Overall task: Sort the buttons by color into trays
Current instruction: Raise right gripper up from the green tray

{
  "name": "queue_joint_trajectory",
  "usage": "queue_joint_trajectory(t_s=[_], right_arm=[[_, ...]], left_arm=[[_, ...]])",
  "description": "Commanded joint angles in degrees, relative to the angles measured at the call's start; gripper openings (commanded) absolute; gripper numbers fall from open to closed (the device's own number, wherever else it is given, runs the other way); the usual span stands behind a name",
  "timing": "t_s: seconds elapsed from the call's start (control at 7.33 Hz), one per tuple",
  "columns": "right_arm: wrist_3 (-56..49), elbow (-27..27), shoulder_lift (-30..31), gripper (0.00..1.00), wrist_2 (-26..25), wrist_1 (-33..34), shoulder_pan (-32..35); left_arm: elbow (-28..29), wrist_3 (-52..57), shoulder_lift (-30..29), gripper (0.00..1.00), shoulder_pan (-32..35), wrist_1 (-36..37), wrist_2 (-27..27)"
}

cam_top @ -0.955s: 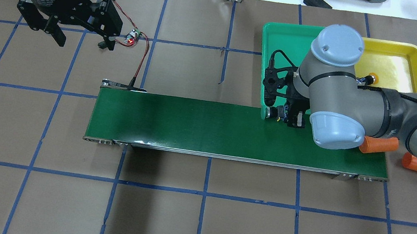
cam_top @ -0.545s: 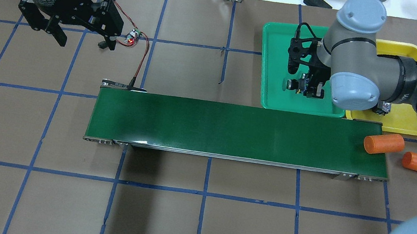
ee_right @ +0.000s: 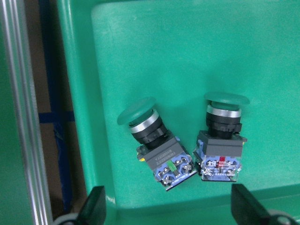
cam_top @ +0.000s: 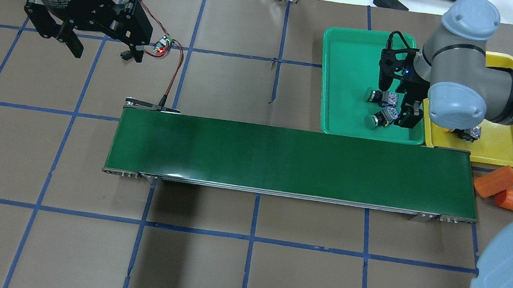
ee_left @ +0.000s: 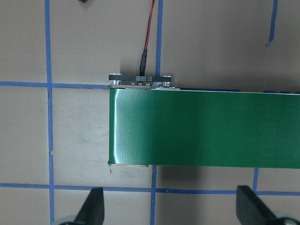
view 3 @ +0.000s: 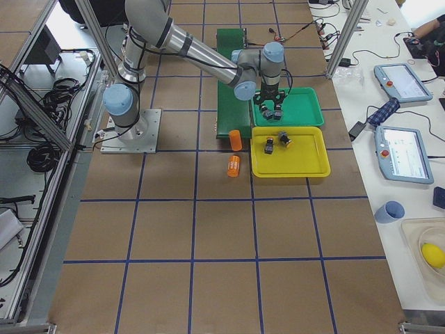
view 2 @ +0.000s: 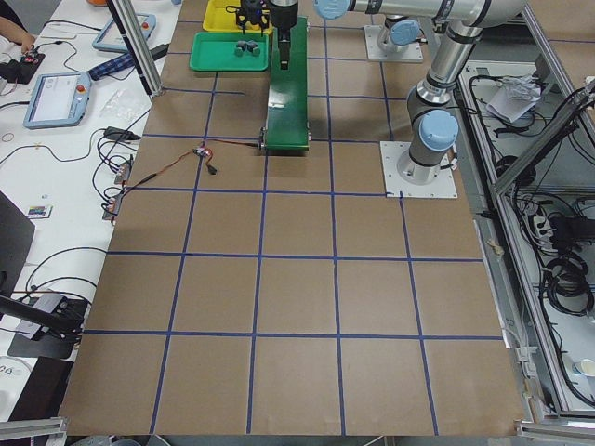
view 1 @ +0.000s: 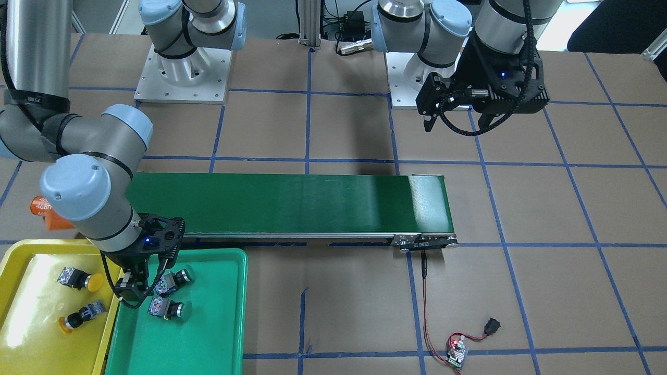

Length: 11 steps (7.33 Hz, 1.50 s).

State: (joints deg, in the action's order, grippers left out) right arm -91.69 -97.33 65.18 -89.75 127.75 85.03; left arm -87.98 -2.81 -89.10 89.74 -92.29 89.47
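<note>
Green tray point(view 1: 208, 323) and yellow tray point(view 1: 31, 302) sit rim to rim between the conveyor belt point(view 1: 292, 203) and the counter's point(view 1: 547, 291) far edge, at the robot's right end.

Green tray: two green buttons point(ee_right: 152, 140) point(ee_right: 222, 140), close side by side near the corner next to the belt and the yellow tray. Both lie on their sides with caps pointing away from the yellow tray. Each has a broad green mushroom cap, a bright metal collar, a black barrel and a blue-grey contact block with screws; one block carries a green mark, the other a red label.

Yellow tray: two yellow buttons point(view 1: 75, 278) point(view 1: 81, 316), also on their sides and apart from each other.

Right pincer point(view 1: 140, 281) hangs over the green pair, fingers spread wide, holding nothing.

Left pincer point(cam_top: 102, 52) hangs beyond the belt's other end, also wide and empty.
</note>
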Motion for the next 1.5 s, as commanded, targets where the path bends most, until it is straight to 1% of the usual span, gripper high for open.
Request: queue_joint_trajectory(t_s=[0.0,0.14,0.41,0.55,0.68,0.82,0.95,1.09,1.36], right_arm=[[9.81,0.56,6.76,1.00,2.37,-7.64,0.31],[17.44,0.56,10.63,1.00,4.91,-10.65,0.57],[35.27,0.56,18.63,1.00,4.94,-17.23,3.11],[46.49,0.48,21.01,1.00,4.42,-19.45,3.65],[55.04,0.48,22.52,1.00,4.58,-22.17,3.74],[61.57,0.82,23.49,1.00,4.24,-21.93,4.09],[68.42,0.83,23.85,1.00,4.06,-23.15,5.22],[78.41,1.09,24.02,1.00,3.80,-23.94,6.54],[82.28,1.97,25.33,1.00,2.40,-27.36,6.64]], left_arm=[[0.00,0.00,-0.02,1.00,0.00,0.00,0.00],[-0.09,0.00,-0.02,1.00,0.00,0.00,0.00],[0.00,0.00,0.07,1.00,0.00,0.00,-0.09],[0.00,0.00,0.07,1.00,0.00,0.00,0.00],[0.00,0.00,0.16,1.00,0.00,0.00,0.00],[0.00,0.00,0.16,1.00,0.00,0.00,0.00],[0.00,0.00,0.24,1.00,0.00,0.00,0.00],[0.00,0.00,0.24,1.00,0.00,0.00,0.00],[0.00,0.00,0.33,1.00,0.00,0.00,0.00]])
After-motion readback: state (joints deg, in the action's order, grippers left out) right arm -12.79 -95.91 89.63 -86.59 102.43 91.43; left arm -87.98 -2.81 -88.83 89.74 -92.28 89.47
